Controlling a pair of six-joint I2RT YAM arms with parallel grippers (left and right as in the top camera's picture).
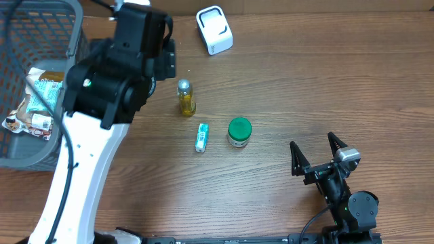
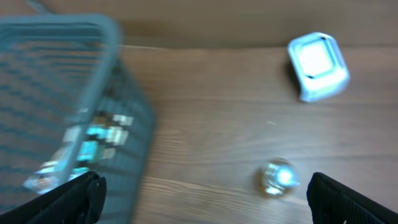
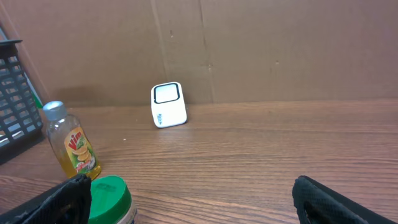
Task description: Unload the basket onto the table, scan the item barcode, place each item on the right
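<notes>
The basket (image 1: 27, 27) of packets fills the upper left, and beside it hangs the left arm (image 1: 115, 81), jaws spread and empty; the right arm (image 1: 339, 183), lower right, also has its jaws apart. No scan looks begun: the white scanner (image 1: 214, 30) at top centre faces nothing, while the yellow bottle (image 1: 185, 99), green-lidded jar (image 1: 239, 131) and small tube (image 1: 201, 137) sit mid-surface. Only the right wrist view shows the bottle's label, only overhead the tube, and the blurred left wrist view perhaps shows packets through the mesh.

The bottle (image 1: 186, 99) is yellow, jar lid (image 1: 239, 127) green, scanner (image 1: 214, 30) white, basket (image 1: 34, 27) grey.
</notes>
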